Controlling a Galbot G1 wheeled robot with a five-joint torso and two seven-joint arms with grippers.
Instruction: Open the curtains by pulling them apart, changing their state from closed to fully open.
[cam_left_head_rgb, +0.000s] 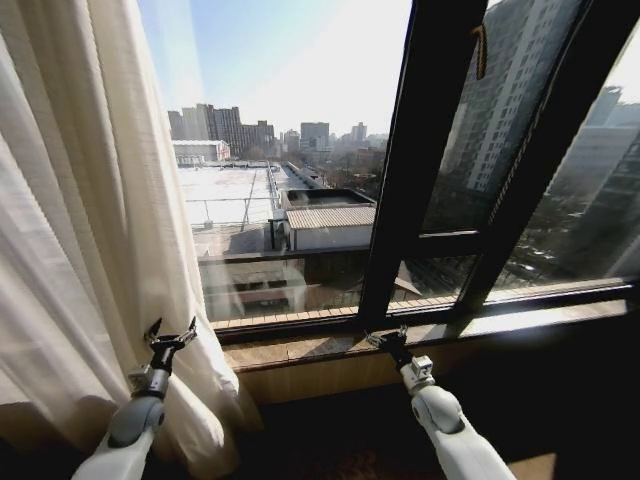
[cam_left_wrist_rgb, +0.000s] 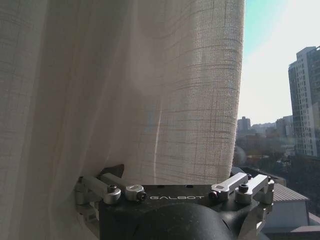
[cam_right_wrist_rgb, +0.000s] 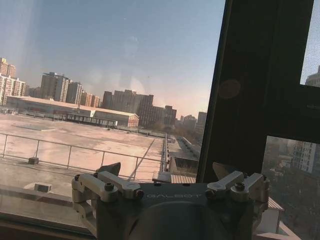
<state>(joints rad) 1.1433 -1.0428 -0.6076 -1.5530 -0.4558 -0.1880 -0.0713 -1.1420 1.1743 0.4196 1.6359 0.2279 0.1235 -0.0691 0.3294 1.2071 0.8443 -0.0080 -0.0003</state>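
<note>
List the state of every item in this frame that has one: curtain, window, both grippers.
curtain: gathered at the left side, glass beside it uncovered.
window: uncovered, appears shut, city visible through it.
left gripper: open, fingers spread against the curtain's lower part, not clamped on fabric.
right gripper: open, holding nothing, near the window sill, in front of the dark frame.

left gripper (cam_left_wrist_rgb: 175, 175) (spread) against curtains (cam_left_wrist_rgb: 125, 90)
</note>
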